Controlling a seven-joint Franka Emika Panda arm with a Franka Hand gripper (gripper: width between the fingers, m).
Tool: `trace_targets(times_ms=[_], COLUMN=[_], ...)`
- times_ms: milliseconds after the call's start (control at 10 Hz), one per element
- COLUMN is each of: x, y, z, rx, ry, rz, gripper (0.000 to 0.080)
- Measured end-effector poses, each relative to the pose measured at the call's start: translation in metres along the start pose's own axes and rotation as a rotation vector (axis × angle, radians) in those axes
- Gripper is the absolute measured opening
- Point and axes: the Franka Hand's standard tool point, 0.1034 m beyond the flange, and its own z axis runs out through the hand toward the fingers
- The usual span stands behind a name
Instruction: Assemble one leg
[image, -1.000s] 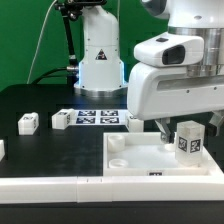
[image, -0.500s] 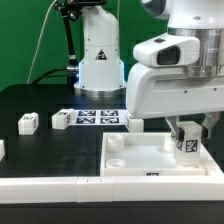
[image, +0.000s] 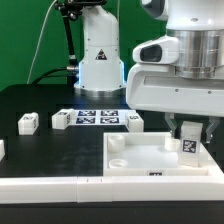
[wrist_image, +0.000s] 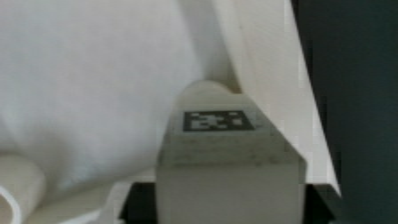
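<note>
My gripper (image: 187, 131) hangs over the right front corner of the large white square panel (image: 150, 158). It is shut on a leg (image: 188, 146), a small white block with a black-and-white marker, held upright just above or on the panel's corner. In the wrist view the leg (wrist_image: 221, 150) fills the space between the dark finger pads (wrist_image: 151, 200), with the panel (wrist_image: 89, 90) behind it. Four more legs lie on the black table: two at the exterior view's left (image: 28, 122), one beside the marker board (image: 61, 118), one near the panel's rear edge (image: 133, 121).
The marker board (image: 97, 117) lies flat at the foot of the robot base (image: 99, 60). A white bar (image: 40, 187) runs along the table's front edge. The panel has a round hole (image: 118, 158) near its left corner.
My gripper has turned and closed on the leg at the panel's right front corner. The other legs have not moved.
</note>
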Motion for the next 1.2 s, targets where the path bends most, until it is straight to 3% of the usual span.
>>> trace_targets(times_ms=[500,800,1000,1100,1200], x=[0.002,0.0031,0.0026,0.0017,-0.0004], y=[0.0031,0.0038,0.0032,0.0021,0.0004], z=[0.0001,0.0002,0.0002,0.0002,0.0003], rx=[0.032,0.043,0.043,0.043,0.039], ry=[0.002,-0.018,-0.017,-0.017,-0.017], rz=[0.527,0.715,0.667,0.663,0.588], gripper=[0.0291,0.0291,0.0305,0.0478,0.0478])
